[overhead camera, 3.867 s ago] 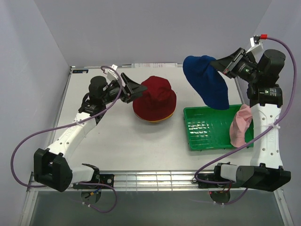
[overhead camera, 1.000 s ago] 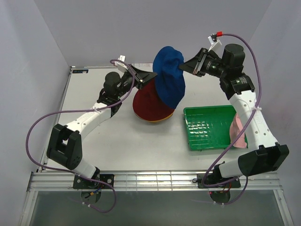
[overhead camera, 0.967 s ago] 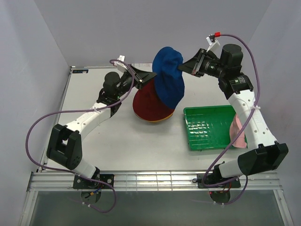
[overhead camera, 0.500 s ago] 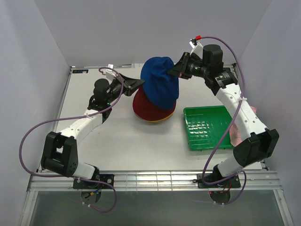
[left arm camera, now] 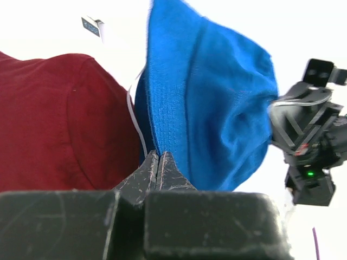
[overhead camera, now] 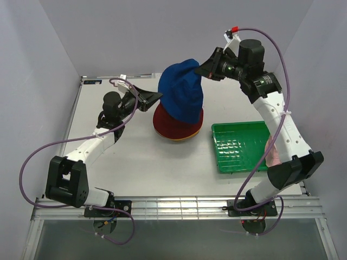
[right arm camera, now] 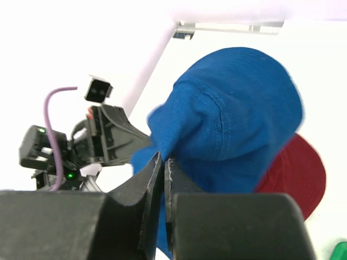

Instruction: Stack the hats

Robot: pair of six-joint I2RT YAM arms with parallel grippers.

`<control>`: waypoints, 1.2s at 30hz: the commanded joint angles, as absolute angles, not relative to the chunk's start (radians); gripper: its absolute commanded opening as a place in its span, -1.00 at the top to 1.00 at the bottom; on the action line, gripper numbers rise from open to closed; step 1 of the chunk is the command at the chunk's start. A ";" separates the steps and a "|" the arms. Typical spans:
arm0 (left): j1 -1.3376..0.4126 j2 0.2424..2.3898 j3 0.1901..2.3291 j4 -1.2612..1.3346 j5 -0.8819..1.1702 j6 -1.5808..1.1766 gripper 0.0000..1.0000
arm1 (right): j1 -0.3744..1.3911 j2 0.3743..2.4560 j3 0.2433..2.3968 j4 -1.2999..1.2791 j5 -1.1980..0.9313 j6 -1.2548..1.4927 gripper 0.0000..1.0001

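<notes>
The blue hat (overhead camera: 181,92) has travelled left from above the green tray (overhead camera: 241,125) and now hangs over the dark red hat (overhead camera: 174,126) at the back middle of the table (overhead camera: 135,157). The right arm has swung left with it.

The right end effector (overhead camera: 203,69) is closed tight on a fold of the blue hat's upper right side, lifting the cloth into a peak. The right wrist view shows its two fingers (right arm camera: 153,179) pressed together with blue fabric (right arm camera: 238,108) nipped between them and the dark red hat (right arm camera: 295,170) below.

The left end effector (overhead camera: 158,96) meets the blue hat's left edge. In the left wrist view its fingers (left arm camera: 172,174) are fully closed and appear to nip the rim of the blue hat (left arm camera: 211,108), with the dark red hat (left arm camera: 59,119) just to the left.

The blue hat's lower part covers most of the dark red crown. The red brim shows around the front, and under it a thin edge of a yellow hat (overhead camera: 178,139) lies on the table.

The green tray sits right of the stack, apart from it. A strip of a pink hat (overhead camera: 269,153) shows at the tray's right edge, mostly hidden behind the right arm. Whether it lies inside the tray cannot be told.
</notes>
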State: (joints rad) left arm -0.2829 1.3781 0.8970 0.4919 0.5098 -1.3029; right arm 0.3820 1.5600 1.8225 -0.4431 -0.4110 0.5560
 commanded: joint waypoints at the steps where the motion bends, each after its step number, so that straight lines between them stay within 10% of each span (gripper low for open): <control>1: -0.285 1.356 0.943 0.494 0.535 -1.289 1.00 | 0.385 1.551 1.976 -0.504 -0.359 0.511 0.84; 36: -0.377 1.529 1.100 0.463 0.515 -1.241 1.00 | 0.334 1.503 1.824 -0.542 -0.250 0.405 0.85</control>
State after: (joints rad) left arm -0.3836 1.5661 1.1069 0.4625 0.5232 -1.2606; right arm 0.3351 1.5265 1.8435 -0.6170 -0.2176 0.4122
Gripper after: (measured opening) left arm 0.016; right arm 0.081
